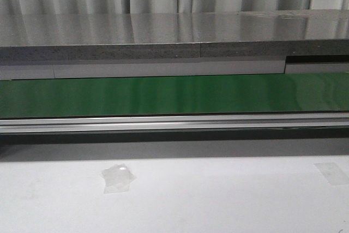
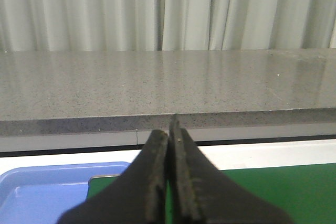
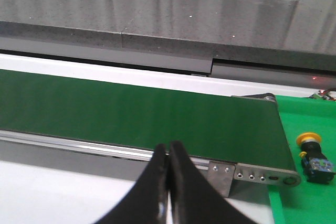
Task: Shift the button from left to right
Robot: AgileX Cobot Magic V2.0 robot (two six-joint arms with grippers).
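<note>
Button (image 3: 313, 156) lies on a green mat past the belt's (image 3: 136, 111) right end. Both grippers, left (image 2: 169, 182) and right (image 3: 169, 182), are closed and empty. Task looks finished or not begun; next move unclear.

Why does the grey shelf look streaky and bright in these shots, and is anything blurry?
Front view: pale streaks are curtain reflections on the glossy grey counter; soft sheen on the green belt. Left wrist view: the shut left gripper looks soft up close. Right wrist view: the button is small but fairly sharp.
</note>
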